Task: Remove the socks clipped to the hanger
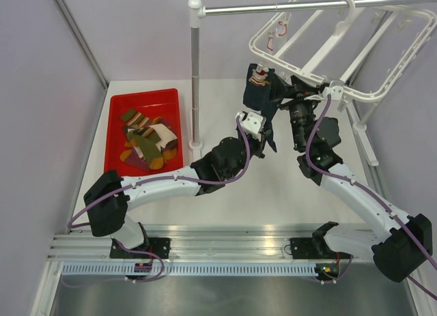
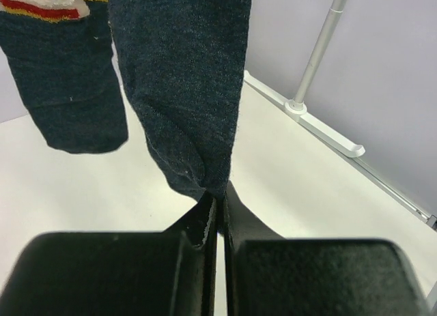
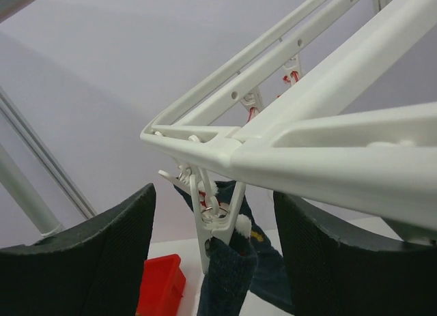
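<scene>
Left gripper [image 2: 217,200] clamped shut on the lower tip of the navy sock [image 2: 184,77]; sock hangs from a clip [image 3: 207,227] at the hanger [image 3: 307,145] corner.

Right gripper [image 3: 213,196] gapes wide, jaws either side of that clip, touching nothing I can see; risk: left hold takes only a thin fold, so a pull before the clip opens may slip off, or drag the hanger askew on its rail [image 1: 287,7]; right jaws could close on the frame bar instead of the clip; right wrist view alone shows the clip biting fabric; top view shows the red tray [image 1: 145,94], left of frame, holding loose socks [image 1: 147,142].
</scene>
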`<state>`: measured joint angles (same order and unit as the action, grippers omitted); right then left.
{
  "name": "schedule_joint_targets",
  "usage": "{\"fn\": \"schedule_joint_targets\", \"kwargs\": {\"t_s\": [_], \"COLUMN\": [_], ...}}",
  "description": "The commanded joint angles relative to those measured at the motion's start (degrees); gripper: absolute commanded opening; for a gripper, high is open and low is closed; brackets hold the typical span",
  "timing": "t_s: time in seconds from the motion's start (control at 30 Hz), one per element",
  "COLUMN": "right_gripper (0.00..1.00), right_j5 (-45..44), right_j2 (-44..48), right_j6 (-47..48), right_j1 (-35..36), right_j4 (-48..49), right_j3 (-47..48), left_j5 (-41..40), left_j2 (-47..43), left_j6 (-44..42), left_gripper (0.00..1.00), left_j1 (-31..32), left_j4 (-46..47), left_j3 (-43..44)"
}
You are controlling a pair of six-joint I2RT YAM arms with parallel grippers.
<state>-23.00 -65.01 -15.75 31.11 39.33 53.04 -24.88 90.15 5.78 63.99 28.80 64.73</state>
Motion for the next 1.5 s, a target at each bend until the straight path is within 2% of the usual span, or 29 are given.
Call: {"fn": "schedule_joint_targets", "kwargs": {"t_s": [0.0,0.2,0.43,0.5,0.57,0.6,0.8,1.0,1.47], "right_gripper": [0.73,0.59,0.52,0.41,0.34,0.26,0.06,0.01,0.01], "right_j5": [1.82,1.38,0.59,0.33,0.42,0.24,0.07,-0.46,-0.64], "right_j2": [-0.2,-0.03,-0.38,-0.55,-0.38,-0.29,0.5,1.29,2.26], "right_j6": [-0.43,0.28,0.37,0.1,0.1,0.1,0.28,0.37,0.54], "right_j1": [-0.35,-0.35,-0.26,-0.26,-0.35,-0.26,-0.26,-0.26,-0.26], "right_j4": [-0.13,-1.19,-1.27,-1.19,-1.1,-1.19,-1.98,-2.68,-4.53], "right_j3": [2.77,3.04,3.56,3.48,3.48,3.48,3.65,3.3,3.39], "left_j5": [0.98,0.8,0.89,0.89,0.8,0.8,-0.42,-1.75,0.62], "left_j2": [-2.26,-2.35,-2.35,-2.43,-2.43,-2.52,-2.78,-4.36,-6.48], "left_j6": [-1.65,-1.74,-1.74,-1.74,-1.91,-2.0,-2.44,-2.0,6.34], "left_gripper": [0.02,0.02,0.02,0.02,0.02,0.02,0.02,0.02,0.02], "left_j1": [0.44,0.44,0.53,0.53,0.53,0.53,0.44,-0.09,-7.02], "left_j4": [0.56,0.47,0.38,0.38,0.3,0.38,0.38,0.3,-7.16], "left_j3": [0.31,0.22,0.13,0.05,0.05,0.13,-0.04,-1.79,-1.54]}}
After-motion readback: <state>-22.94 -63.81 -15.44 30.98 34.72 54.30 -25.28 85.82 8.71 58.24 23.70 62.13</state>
